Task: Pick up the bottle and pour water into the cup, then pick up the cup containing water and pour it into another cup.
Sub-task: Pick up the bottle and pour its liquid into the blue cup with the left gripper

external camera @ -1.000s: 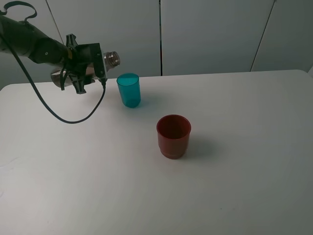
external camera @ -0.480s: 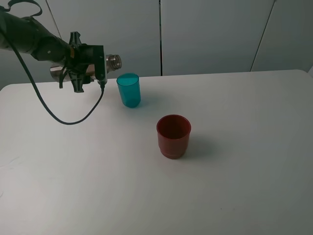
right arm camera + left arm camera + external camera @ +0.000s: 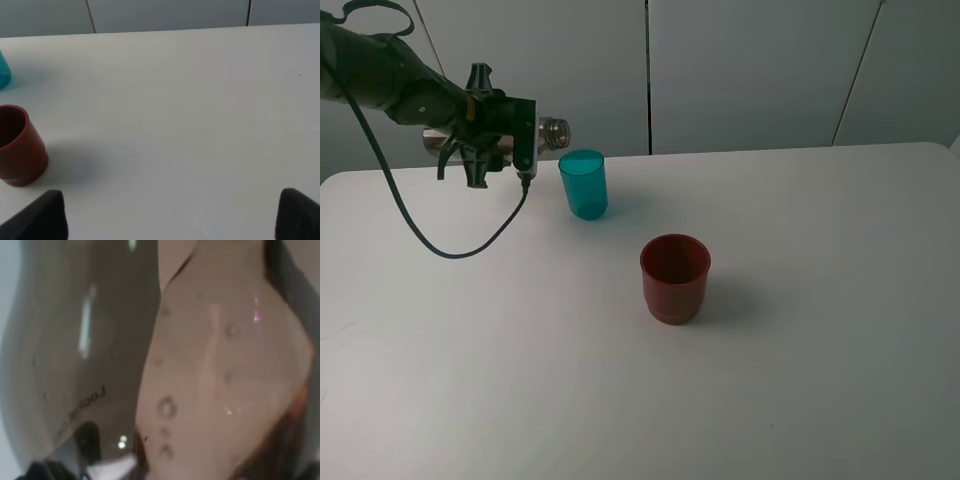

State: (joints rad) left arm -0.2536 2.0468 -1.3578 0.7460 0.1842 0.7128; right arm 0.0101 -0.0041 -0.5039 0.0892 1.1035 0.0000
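My left gripper (image 3: pixel 496 134) is shut on the smoky grey-brown bottle (image 3: pixel 552 133) and holds it about level in the air, with the open neck just left of and above the teal cup (image 3: pixel 584 184). The bottle fills the left wrist view (image 3: pixel 90 350), with liquid inside it. The teal cup stands upright at the back of the white table (image 3: pixel 820 350). The dark red cup (image 3: pixel 675 277) stands upright nearer the middle. In the right wrist view the red cup (image 3: pixel 17 145) and an edge of the teal cup (image 3: pixel 2 72) show, and my right gripper (image 3: pixel 170 217) is open and empty, far from both.
A black cable (image 3: pixel 440 235) hangs from the left arm over the table's back left. Grey wall panels (image 3: pixel 750 70) stand behind the table's far edge. The right arm is out of the exterior high view.
The bottle has tipped from mouth slightly raised to about level: its base end rose and its neck dropped a little toward the teal cup. The cups have not moved.
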